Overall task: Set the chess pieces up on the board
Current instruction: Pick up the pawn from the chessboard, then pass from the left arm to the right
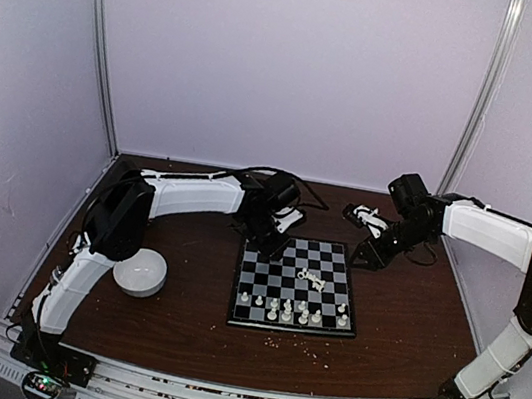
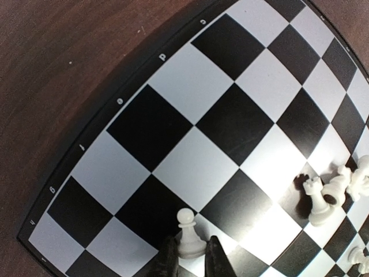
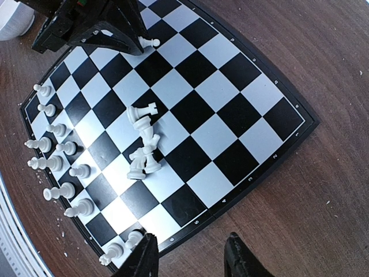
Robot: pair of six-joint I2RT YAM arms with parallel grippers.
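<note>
At board [image 2: 173, 115] far-left corner: left hand [image 2: 192, 261] closed on pawn [image 2: 186, 228]; right hand [image 3: 190, 259] open.

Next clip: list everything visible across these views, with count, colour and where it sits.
board: one, black and pale checks, middle of the table
standing pieces: about eleven, white, two rows along the board's near edge
fallen pieces: about five, white, heaped mid-board
pawn: one, white, on its side near the board's far left corner
bowl: one, white, on the table left of the board
crumbs: scattered, pale, on the table in front of the board
table: one, dark brown
left gripper: one, black, closed on the pawn
right gripper: one, black, open and empty, by the board's far right corner
</note>
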